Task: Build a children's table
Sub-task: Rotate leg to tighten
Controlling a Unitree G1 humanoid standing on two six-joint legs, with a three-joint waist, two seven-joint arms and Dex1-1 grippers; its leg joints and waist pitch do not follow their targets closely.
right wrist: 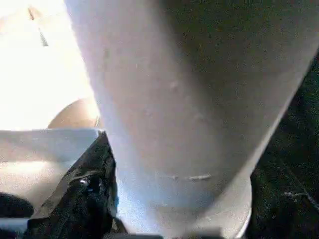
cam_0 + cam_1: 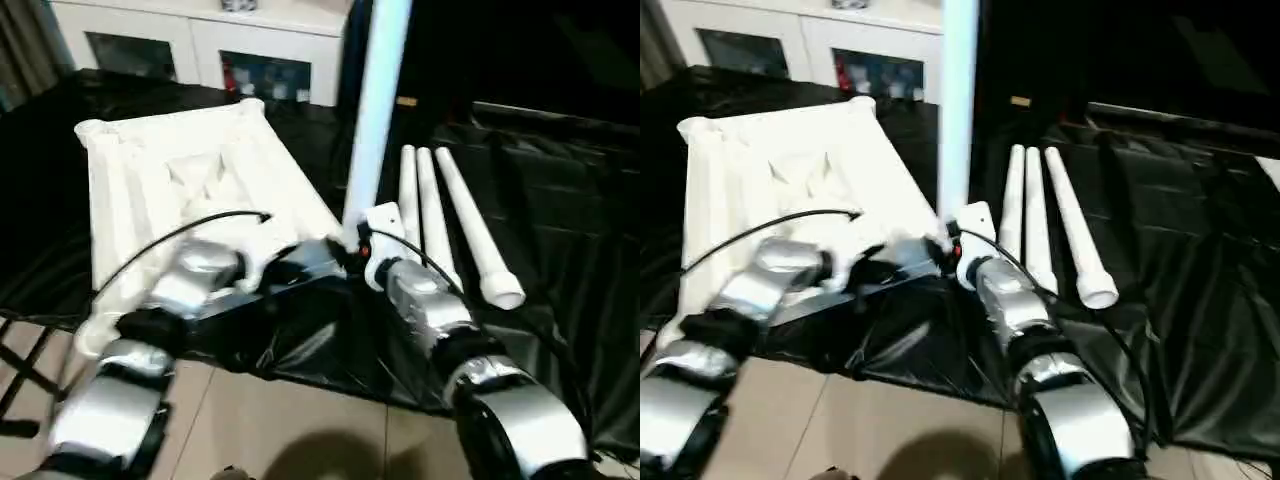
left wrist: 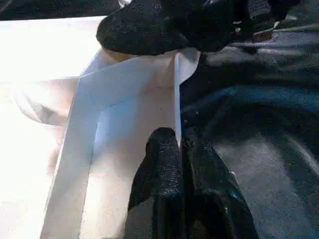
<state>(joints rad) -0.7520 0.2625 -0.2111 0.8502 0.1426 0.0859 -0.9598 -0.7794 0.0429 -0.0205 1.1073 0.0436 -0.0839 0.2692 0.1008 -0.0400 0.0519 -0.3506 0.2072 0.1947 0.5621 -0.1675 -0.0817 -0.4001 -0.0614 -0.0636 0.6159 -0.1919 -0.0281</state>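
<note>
Your left gripper (image 3: 179, 164) is pinching the upside-down tabletop (image 2: 180, 180) rim on the black sheet; your right gripper (image 2: 365, 250) wraps the upright leg (image 2: 375, 110) at the near corner socket. Any tilt could jam or topple it.

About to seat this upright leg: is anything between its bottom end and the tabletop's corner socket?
Nothing visible. The upright leg meets the tabletop at its near corner; whether it is seated cannot be told. The three spare legs lie apart.
</note>
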